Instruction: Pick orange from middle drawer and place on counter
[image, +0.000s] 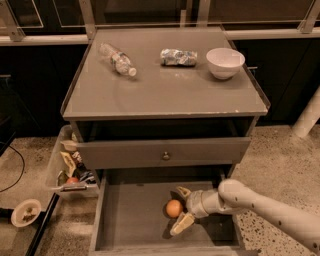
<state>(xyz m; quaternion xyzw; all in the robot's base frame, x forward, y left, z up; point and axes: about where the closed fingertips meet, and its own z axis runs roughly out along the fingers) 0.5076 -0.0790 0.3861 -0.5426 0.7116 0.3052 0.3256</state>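
Note:
The orange (174, 208) lies on the bare grey floor of the open middle drawer (130, 215), right of centre. My gripper (181, 210) reaches in from the right on a white arm and is open. One finger (183, 192) stands behind the orange and the other (181, 224) in front of it, so the orange sits in the gap between them, not held. The counter (165, 85) is the glossy grey cabinet top above the drawers.
On the counter lie a clear plastic bottle (116, 58), a crumpled silver can (178, 57) and a white bowl (225, 62). A shut drawer front with a knob (165, 155) sits above the open drawer. A bin of clutter (70, 170) stands on the floor at left.

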